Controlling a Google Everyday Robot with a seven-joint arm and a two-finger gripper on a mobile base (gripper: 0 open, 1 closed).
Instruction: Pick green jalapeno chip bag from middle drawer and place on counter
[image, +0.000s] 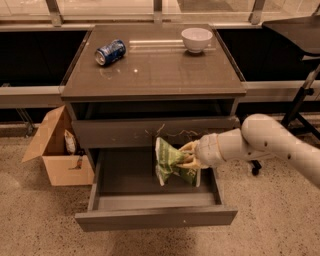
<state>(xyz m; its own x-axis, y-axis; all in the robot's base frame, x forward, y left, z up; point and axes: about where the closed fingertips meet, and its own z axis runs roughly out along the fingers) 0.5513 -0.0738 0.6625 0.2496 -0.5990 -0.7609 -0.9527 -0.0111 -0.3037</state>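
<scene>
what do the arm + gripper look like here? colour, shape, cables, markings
The arm has a smooth off-white tubular shell with a bulbous rounded joint, a few small dark dots and a thin seam ring near the wrist. No cables or lettering are visible. The gripper has stubby, pale yellowish fingers on a white cylindrical wrist. It sits above the middle drawer, shut on the green jalapeno chip bag.
</scene>
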